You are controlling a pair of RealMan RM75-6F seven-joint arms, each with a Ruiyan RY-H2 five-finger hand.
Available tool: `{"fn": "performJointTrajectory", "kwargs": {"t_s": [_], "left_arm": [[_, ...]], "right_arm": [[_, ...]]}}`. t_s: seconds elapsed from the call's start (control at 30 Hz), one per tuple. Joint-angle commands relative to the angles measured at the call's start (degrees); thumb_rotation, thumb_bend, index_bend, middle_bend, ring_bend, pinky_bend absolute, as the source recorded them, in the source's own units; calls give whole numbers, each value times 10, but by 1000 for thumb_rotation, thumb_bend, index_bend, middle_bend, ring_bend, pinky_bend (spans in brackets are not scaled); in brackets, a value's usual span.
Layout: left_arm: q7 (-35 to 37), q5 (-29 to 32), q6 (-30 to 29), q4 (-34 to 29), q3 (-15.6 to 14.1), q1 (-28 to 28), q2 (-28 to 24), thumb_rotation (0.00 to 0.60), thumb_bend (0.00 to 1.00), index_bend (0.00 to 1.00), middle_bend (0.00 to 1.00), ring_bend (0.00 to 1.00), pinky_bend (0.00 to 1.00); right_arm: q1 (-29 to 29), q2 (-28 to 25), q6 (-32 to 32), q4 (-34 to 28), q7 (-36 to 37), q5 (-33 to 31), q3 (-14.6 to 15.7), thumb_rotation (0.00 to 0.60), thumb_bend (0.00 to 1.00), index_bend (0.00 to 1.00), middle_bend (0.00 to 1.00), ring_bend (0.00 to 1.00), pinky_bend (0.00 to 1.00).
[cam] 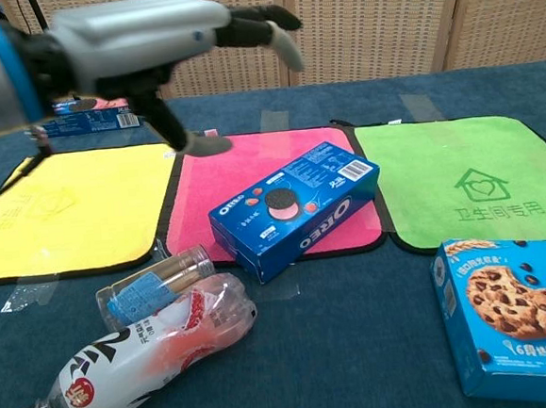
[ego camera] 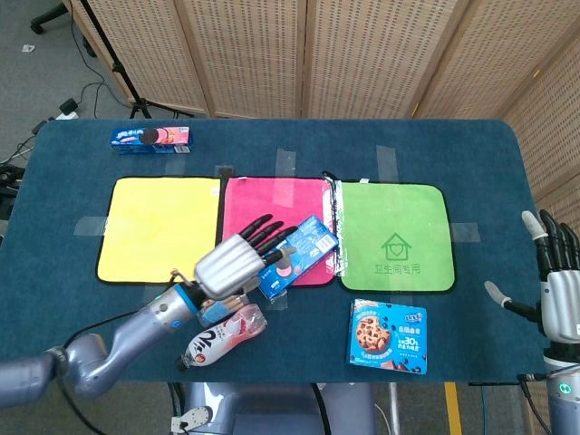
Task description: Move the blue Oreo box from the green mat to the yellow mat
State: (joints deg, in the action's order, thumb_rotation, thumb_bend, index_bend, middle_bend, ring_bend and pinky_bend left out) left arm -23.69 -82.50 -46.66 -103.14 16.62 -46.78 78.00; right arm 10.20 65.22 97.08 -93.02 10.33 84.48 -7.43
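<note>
The blue Oreo box [ego camera: 304, 247] [cam: 297, 207] lies slanted on the front edge of the pink mat [ego camera: 272, 204] [cam: 251, 158], not on the green mat [ego camera: 394, 231] [cam: 469, 174], which is bare. To the left, the yellow mat [ego camera: 161, 228] [cam: 65, 211] also has nothing on it. My left hand [ego camera: 237, 261] [cam: 147, 39] hovers open, fingers spread, above the box's left end; the chest view shows it well clear of the box. My right hand [ego camera: 557, 290] is open, raised off the table's right edge.
A pink-labelled Oreo box [ego camera: 150, 138] [cam: 86, 116] lies at the back left. In front of the mats are a cookie box [ego camera: 388, 335] [cam: 518, 312], a plastic bottle [ego camera: 222, 338] [cam: 143, 361] and a small clear jar [ego camera: 220, 306] [cam: 156, 284] on their sides.
</note>
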Motion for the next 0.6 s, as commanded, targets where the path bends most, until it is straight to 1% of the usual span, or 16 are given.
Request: {"fn": "performJointTrajectory", "kwargs": {"t_s": [0.03,0.1,0.2,0.37,0.47,0.53,0.6], "left_arm": [[-69,73,56,75,21,-77,76,600,341,220,0,0,0],[-91,93,67,110,18,-103,101,600,354,228,0,0,0],[-104,107,78,151,13,-128,123,600,365,234,0,0,0],[-99,101,85,196,1,-153,147,600,387,248,0,0,0],[-91,90,92,222,-10,-172,164,600,446,259,0,0,0],[-102,75,99,236,-21,-187,174,600,475,266,0,0,0],[-102,84,106,249,-25,-198,187,600,489,270,1,0,0]], "right_arm": [[-2,-2,-6,3,7,-9,-8,600,0,0,0,0,0],[-4,-4,-12,5,13,-16,-13,600,0,0,0,0,0],[-7,-6,-16,7,19,-22,-18,600,0,0,0,0,0],[-11,-8,-19,8,26,-29,-26,600,0,0,0,0,0],[-14,-10,-22,6,28,-32,-31,600,0,0,0,0,0],[-15,-11,-21,6,29,-32,-34,600,0,0,0,0,0],[-17,-12,-21,5,29,-31,-36,600,0,0,0,0,0]]}}
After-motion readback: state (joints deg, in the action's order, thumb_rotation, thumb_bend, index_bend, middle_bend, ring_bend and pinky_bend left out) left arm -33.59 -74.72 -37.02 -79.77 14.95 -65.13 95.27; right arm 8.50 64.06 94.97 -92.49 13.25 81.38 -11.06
